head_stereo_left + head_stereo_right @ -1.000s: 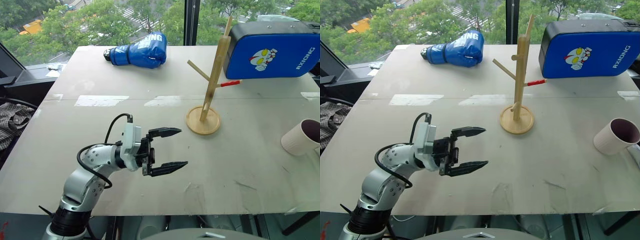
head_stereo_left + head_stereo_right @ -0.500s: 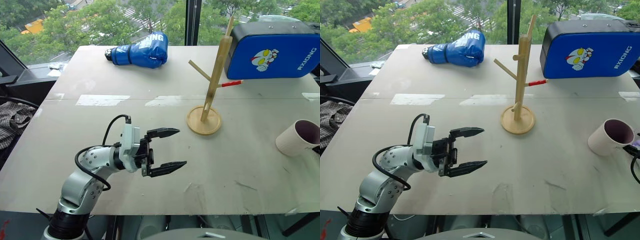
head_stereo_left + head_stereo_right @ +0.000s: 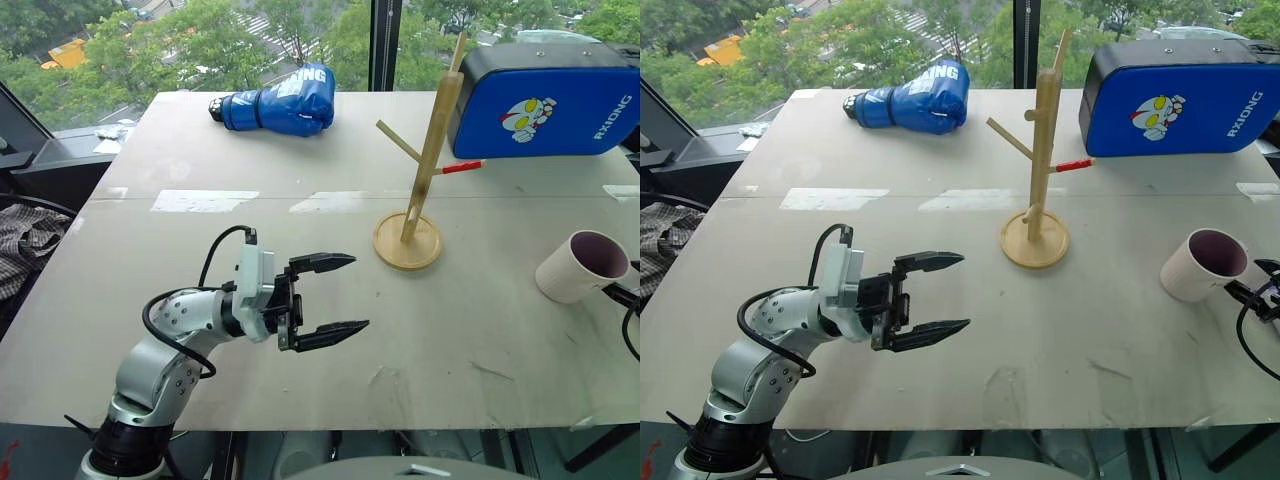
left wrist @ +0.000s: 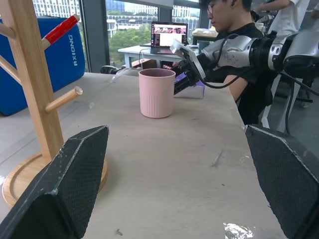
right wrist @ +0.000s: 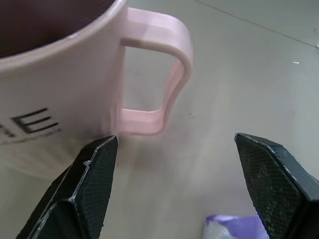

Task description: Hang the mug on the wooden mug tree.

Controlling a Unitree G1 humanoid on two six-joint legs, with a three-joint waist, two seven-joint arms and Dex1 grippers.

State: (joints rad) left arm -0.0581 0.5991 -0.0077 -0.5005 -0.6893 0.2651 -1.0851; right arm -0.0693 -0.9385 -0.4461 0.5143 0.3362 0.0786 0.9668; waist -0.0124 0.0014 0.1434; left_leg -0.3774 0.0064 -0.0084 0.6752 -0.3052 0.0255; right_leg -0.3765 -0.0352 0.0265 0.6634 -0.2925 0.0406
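Right wrist view: right gripper (image 5: 172, 186) spread wide, mug (image 5: 55, 79) handle (image 5: 164, 74) between open fingers, ungripped. Mug upright on table (image 3: 300, 160) right of mug tree (image 3: 425, 160). Best centred on handle before closing. Left gripper (image 3: 325, 297) wide, empty.

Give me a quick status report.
Left end effector open, idle over table. Right end effector open behind mug handle, not gripping. Mug tree pegs bare, path unobstructed.

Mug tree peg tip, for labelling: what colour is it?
Red, on the wooden mug tree; clearest in the left wrist view.
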